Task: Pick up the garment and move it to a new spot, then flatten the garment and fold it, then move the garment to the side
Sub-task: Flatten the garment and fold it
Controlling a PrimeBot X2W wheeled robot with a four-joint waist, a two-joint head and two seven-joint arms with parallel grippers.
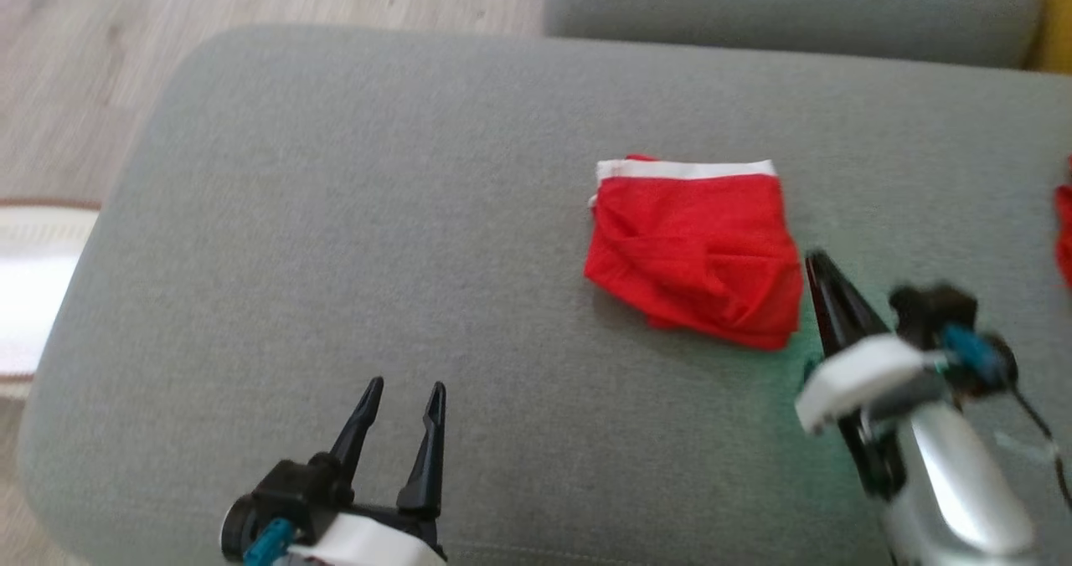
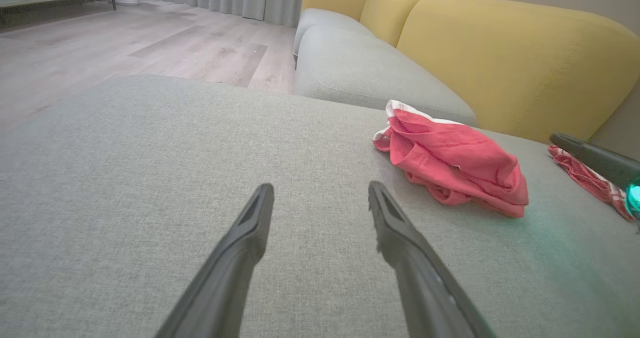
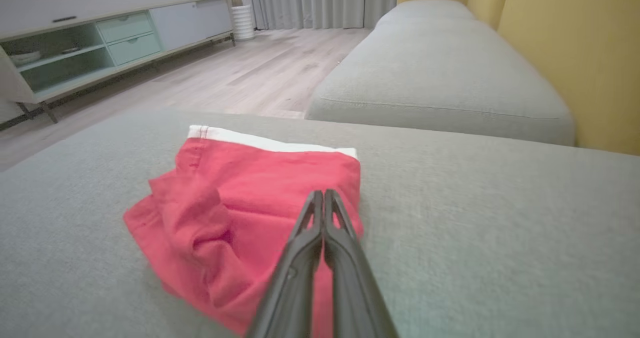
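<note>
Left gripper [image 1: 407, 383]: lower left of head view, pointing up and slightly right; jaws spread wide.
Left fingers [image 2: 250, 238]: dark, tapered, tips well apart in left wrist view.
Right gripper [image 3: 324, 194]: jaws closed, fingers pressed together along their length, tips meeting.
Right forearm [image 1: 955, 482]: pale, silvery, enters head view at lower right, angled up and left; blurred.
Right wrist [image 1: 863, 378]: white housing; teal fitting and black cable on its outer side.
</note>
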